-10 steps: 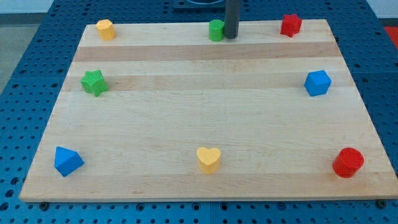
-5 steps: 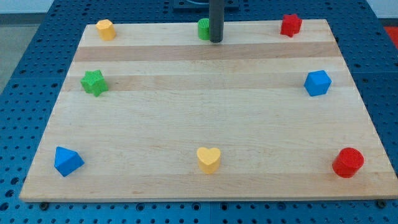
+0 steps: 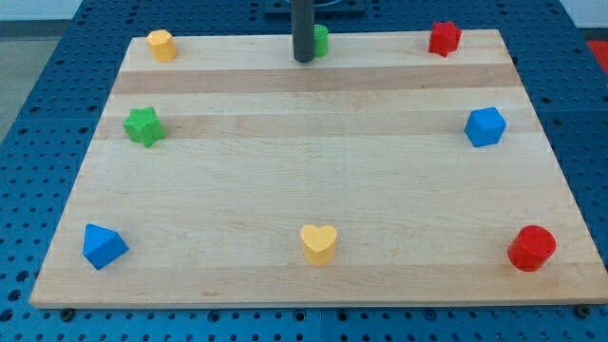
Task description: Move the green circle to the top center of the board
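The green circle (image 3: 321,40) sits at the view's top centre of the wooden board (image 3: 304,180), close to the top edge. My rod comes down from the top of the view and covers the circle's left part. My tip (image 3: 303,60) rests on the board against the circle's left and lower side. Only the right part of the green circle shows.
A yellow block (image 3: 161,45) is at top left, a red block (image 3: 444,38) at top right. A green star (image 3: 143,125) is at left, a blue block (image 3: 484,126) at right. A blue block (image 3: 103,246), a yellow heart (image 3: 319,243) and a red cylinder (image 3: 531,248) lie along the bottom.
My tip has moved left along the top edge, from the circle's right side to its left side. The green circle has shifted slightly left and up.
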{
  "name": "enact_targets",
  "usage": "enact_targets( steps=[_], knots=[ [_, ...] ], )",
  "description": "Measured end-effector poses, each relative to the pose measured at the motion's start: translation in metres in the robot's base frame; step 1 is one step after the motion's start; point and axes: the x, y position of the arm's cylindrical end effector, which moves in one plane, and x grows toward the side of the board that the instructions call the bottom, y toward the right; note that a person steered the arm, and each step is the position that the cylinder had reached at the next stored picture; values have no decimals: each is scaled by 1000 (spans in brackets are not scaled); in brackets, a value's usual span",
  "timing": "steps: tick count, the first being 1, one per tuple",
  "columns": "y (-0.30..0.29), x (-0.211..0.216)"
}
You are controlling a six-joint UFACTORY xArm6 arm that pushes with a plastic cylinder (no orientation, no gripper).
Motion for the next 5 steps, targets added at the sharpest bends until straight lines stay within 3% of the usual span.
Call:
enact_targets(
  steps=[2,5],
  knots=[
    [24,60],
    [271,72]
  ],
)
